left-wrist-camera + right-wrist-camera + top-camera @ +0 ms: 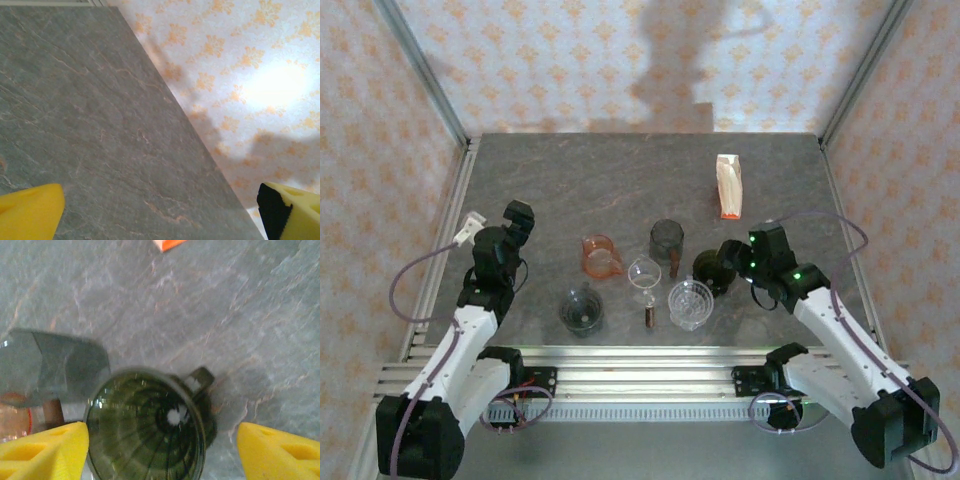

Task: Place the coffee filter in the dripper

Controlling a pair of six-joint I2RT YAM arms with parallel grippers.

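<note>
My right end effector (161, 442) stands wide astride the dark dripper (142, 425) at frame bottom, likely to steady it.

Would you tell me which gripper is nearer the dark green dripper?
Right: the right gripper is directly over the dark green dripper; the left gripper is far to its left.

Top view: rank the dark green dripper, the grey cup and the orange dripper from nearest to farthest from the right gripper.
1. The dark green dripper, directly at the right gripper.
2. The grey cup, just to its left.
3. The orange dripper, farther left, mid-table.
</note>
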